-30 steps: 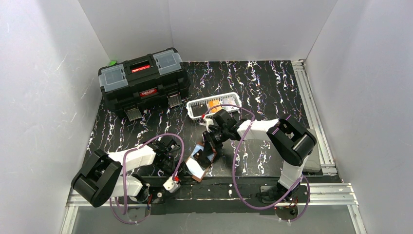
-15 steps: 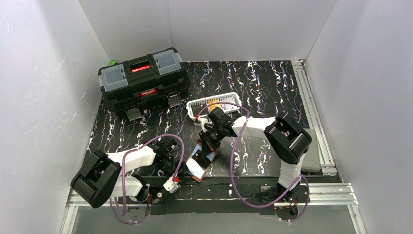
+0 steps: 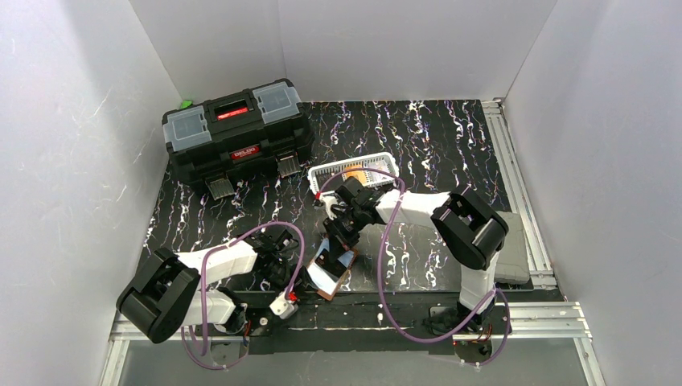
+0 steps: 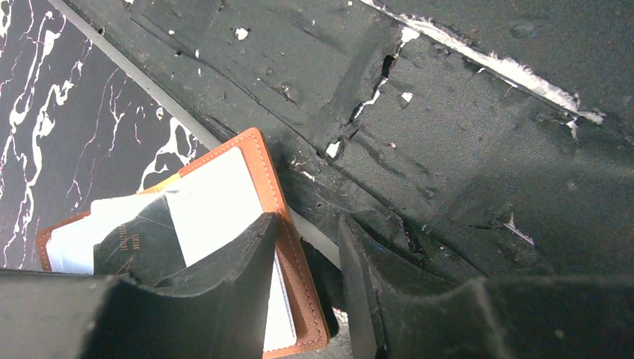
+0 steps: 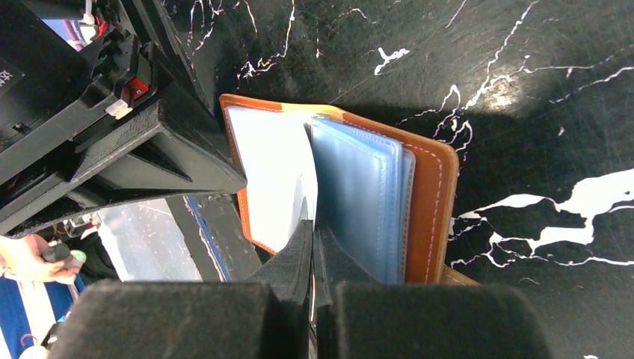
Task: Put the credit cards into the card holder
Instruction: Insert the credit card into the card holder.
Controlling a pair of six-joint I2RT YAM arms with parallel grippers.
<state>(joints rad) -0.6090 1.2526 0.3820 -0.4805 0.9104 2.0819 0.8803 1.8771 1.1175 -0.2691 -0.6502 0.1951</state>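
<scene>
Left claw: spread, astride one edge of the card holder, lying open on the worktop. Right claw: farther back, pinched together at the sleeves, in line with their long axis; card or leaf between, cannot tell. Beyond, white basket with orange credit cards.

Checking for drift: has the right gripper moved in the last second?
Yes. In the top view the right gripper has shifted left, along the white basket toward its left end, with its tips still at the card holder.
</scene>
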